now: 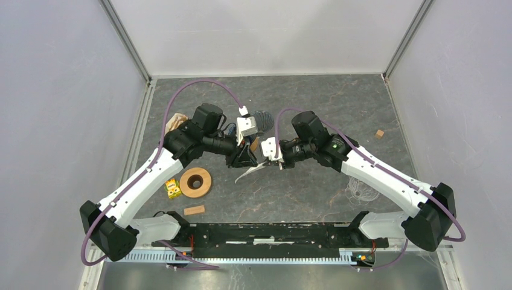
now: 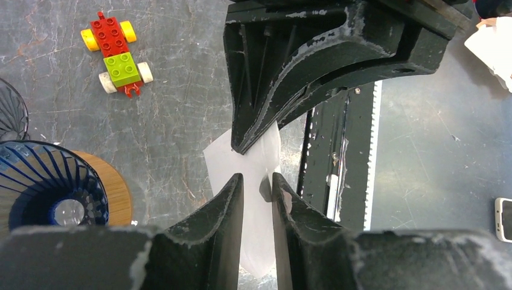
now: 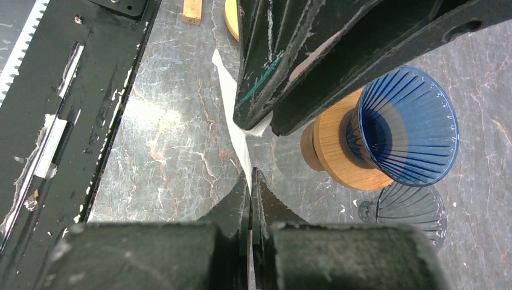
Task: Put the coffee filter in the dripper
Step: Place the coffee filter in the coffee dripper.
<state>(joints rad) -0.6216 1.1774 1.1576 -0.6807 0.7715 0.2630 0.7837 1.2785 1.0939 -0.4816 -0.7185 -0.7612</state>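
White, thin paper makes up the coffee filter (image 2: pixel 218 162), so it is judged almost weightless, limp and easily creased or torn. It is best pinched lightly at a flat edge. It is held in the air above the table (image 1: pixel 338 103), between the two arms.

The right gripper (image 3: pixel 250 179) is seen fully closed on one edge of it. The left gripper (image 2: pixel 256 181) straddles the opposite edge with its jaws narrowly apart, and no firm pinch can be made out.

The filter's broad face is shown only by the left wrist view; in the right wrist view the paper is seen edge-on. The empty blue ribbed dripper (image 3: pixel 406 125) on its wooden collar is shown plainly by both wrist views, whereas from above little of it can be made out.
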